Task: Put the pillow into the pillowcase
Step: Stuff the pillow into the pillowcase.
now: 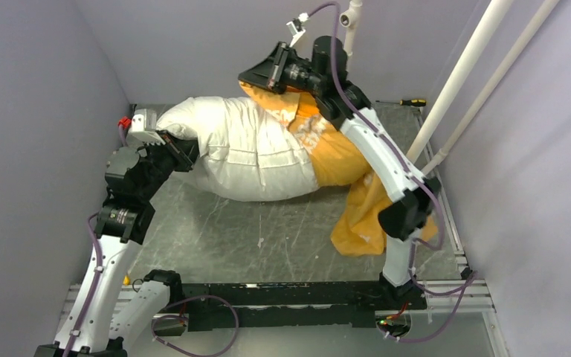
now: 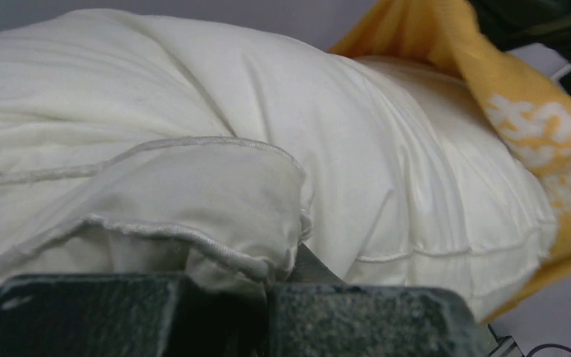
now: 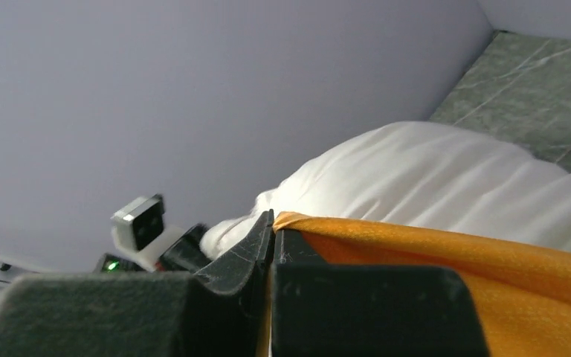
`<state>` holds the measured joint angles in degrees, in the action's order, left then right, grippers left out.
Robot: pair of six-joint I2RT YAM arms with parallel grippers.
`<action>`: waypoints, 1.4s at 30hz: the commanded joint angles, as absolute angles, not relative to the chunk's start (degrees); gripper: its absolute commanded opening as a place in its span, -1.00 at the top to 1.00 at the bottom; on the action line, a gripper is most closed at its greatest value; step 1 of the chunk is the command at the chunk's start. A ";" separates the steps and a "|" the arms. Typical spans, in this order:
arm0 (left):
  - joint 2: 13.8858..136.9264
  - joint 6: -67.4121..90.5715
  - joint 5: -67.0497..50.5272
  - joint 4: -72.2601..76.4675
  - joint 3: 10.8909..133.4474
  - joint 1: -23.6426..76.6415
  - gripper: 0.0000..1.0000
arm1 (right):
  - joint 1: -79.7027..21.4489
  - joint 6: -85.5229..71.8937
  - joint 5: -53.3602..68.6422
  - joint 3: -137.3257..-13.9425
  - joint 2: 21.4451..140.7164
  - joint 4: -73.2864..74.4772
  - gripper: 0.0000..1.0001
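The pillow (image 1: 245, 149) lies left-right; its right end inside the pillowcase (image 1: 336, 165).

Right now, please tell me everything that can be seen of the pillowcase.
The pillowcase is orange-yellow fabric with a white print near its open end. It is drawn over only the right end of the white pillow; most of the pillow is bare. Its other end lies crumpled on the table. The right gripper is shut on its upper hem, holding it raised above the pillow.
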<state>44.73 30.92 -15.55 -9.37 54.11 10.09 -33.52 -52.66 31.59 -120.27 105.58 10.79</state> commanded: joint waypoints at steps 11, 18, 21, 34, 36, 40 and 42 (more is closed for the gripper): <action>38.14 28.04 -28.73 -5.52 44.53 14.15 1.00 | -42.72 -59.91 41.65 -120.19 123.61 -2.23 1.00; 30.30 33.24 -25.15 -16.19 33.56 14.15 0.96 | -44.91 -53.02 34.56 -102.11 116.81 0.36 1.00; 28.05 35.54 -21.35 -20.93 31.51 14.15 1.00 | -45.00 -46.38 26.44 -97.26 109.96 6.86 0.57; 32.06 41.17 -18.49 -15.36 30.92 14.15 1.00 | -48.34 -35.83 -10.59 -86.45 77.70 35.70 -0.71; 32.54 40.49 -18.65 -16.17 31.70 14.15 1.00 | -47.87 -36.83 -15.24 -82.89 74.06 40.13 -0.71; 32.02 40.71 -18.85 -16.84 32.09 14.15 1.00 | -45.02 -37.31 -20.34 -76.69 69.66 44.73 -0.56; 31.29 41.12 -18.86 -17.26 31.72 14.15 1.00 | -42.15 -36.67 -18.08 -73.28 68.74 43.37 -0.35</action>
<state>30.46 40.14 -17.12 -15.68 31.75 13.74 -45.87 -37.19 -13.39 -79.05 68.71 37.93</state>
